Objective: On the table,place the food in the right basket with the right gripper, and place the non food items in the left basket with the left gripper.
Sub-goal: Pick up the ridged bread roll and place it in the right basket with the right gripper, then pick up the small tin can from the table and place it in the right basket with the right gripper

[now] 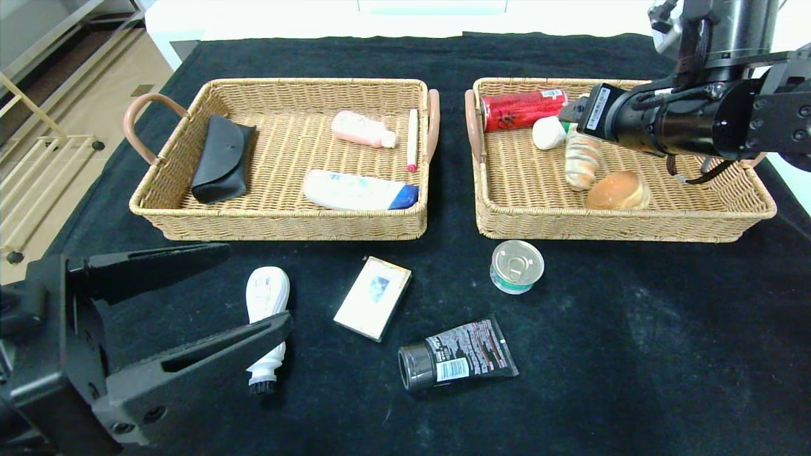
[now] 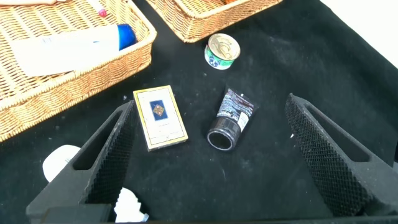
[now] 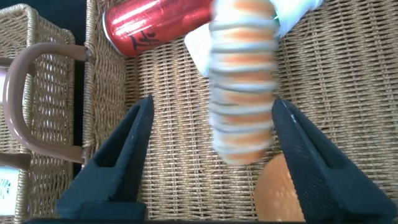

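Striped bread roll [image 3: 244, 93] | between right gripper [image 3: 214, 158] fingers [image 3: 121, 162] | spread wide, untouched | right basket [image 1: 754, 209]

Left basket [image 1: 279, 218], wicker w/ brown handles, holds black case [image 1: 222, 160], pink bottle [image 1: 362, 129], pink pen [image 1: 412, 138] & white/blue tube [image 1: 360, 191]. Right basket [image 1: 624, 225], just right of it, holds red can [image 1: 523, 108] on its side, white bottle, striped bread roll [image 1: 581, 162] & round bun [image 1: 618, 190]. Just in front of right basket's near-left corner: upright tin can [image 1: 517, 266]; further front-left lie card box [image 1: 373, 297], black tube [image 1: 456, 362] & white brush [image 1: 267, 320].
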Action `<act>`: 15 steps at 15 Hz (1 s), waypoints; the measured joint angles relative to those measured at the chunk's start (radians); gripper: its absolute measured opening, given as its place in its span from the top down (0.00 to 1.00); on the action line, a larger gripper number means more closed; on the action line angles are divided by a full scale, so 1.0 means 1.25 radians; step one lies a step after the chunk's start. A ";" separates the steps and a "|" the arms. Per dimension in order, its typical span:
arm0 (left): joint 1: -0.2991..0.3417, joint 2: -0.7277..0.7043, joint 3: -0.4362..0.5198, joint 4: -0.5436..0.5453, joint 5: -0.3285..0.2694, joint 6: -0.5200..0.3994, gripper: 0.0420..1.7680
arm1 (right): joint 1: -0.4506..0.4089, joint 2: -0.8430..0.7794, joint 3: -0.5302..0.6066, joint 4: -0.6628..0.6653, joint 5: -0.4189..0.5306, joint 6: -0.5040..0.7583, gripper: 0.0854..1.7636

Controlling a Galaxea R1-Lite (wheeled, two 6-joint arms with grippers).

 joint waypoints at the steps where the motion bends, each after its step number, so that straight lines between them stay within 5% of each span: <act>1: 0.000 0.000 0.000 0.000 0.000 0.000 0.03 | 0.002 -0.002 0.002 0.001 -0.001 0.000 0.18; 7: 0.000 0.001 0.001 0.001 0.000 0.000 0.03 | 0.037 -0.060 0.079 0.074 -0.018 -0.040 0.10; 10: 0.000 0.003 0.001 0.001 0.000 0.000 0.03 | 0.109 -0.105 0.092 0.232 -0.049 -0.039 0.08; 15: 0.000 0.002 0.001 0.001 0.001 0.000 0.03 | 0.229 -0.126 0.100 0.287 -0.118 -0.029 0.06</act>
